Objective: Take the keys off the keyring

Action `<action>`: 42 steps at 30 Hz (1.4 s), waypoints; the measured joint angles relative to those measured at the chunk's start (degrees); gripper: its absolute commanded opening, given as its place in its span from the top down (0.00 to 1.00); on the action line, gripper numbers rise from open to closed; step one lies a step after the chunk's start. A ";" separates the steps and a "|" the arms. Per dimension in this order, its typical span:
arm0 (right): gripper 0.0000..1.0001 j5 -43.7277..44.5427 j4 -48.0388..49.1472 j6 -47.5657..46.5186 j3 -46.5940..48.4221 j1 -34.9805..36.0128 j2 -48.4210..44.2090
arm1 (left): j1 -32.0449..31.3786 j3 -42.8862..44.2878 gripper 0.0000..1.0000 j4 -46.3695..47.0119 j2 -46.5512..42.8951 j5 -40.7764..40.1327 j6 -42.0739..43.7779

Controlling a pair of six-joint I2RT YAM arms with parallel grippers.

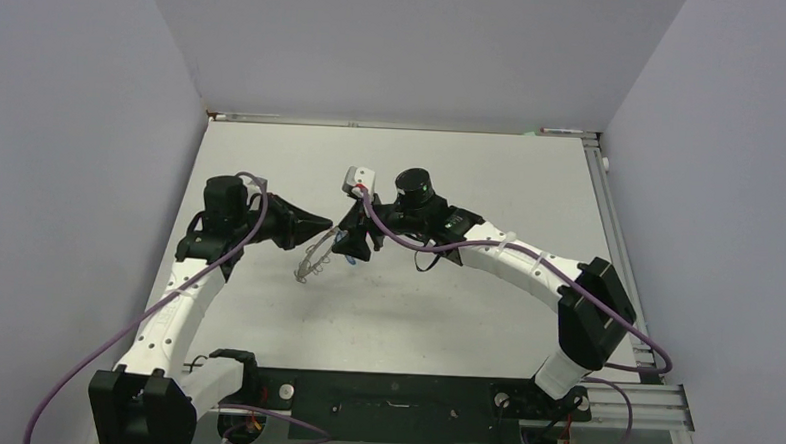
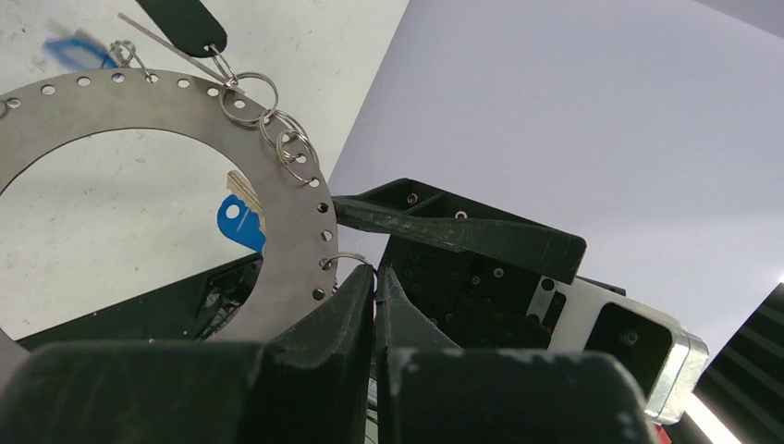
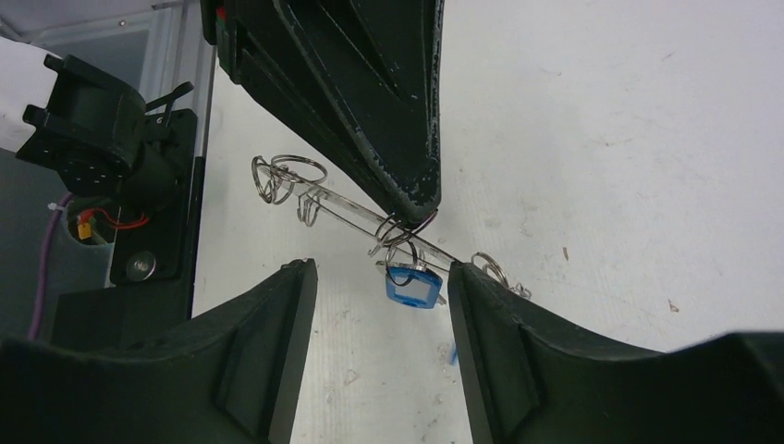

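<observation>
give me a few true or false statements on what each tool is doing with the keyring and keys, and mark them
1. The left tool is shut on the rim of the keyring. True.
2. The right tool is clamped on a blue key. False: its jaws stand open, and in the right wrist view the blue key hangs from the keyring between them, not gripped.
3. The keyring lies flat on the table. False: the left tool holds it up off the table.
4. Small wire loops hang from holes along the keyring's rim. True.
</observation>
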 measured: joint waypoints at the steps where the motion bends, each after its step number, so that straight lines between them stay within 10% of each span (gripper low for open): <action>1: 0.47 -0.26 0.50 0.09 -0.13 0.00 0.07 | 0.00 -0.22 1.00 0.33 0.00 0.07 -0.24; 20: 0.72 -2.03 6.84 3.15 -0.26 0.00 3.45 | 0.17 -3.04 1.00 5.25 -0.85 3.82 -4.22; 24: 0.63 -1.99 7.39 3.19 -0.57 -0.35 3.45 | 0.28 -3.04 1.00 5.64 -1.18 4.24 -3.32; 31: 0.42 -3.96 8.72 6.23 -7.80 -5.14 2.32 | 5.27 6.45 0.32 -6.03 1.36 -1.70 24.13; 42: 0.42 -2.93 8.68 9.01 -13.62 -6.99 -0.61 | 9.38 15.98 0.32 -26.71 17.62 -19.89 62.23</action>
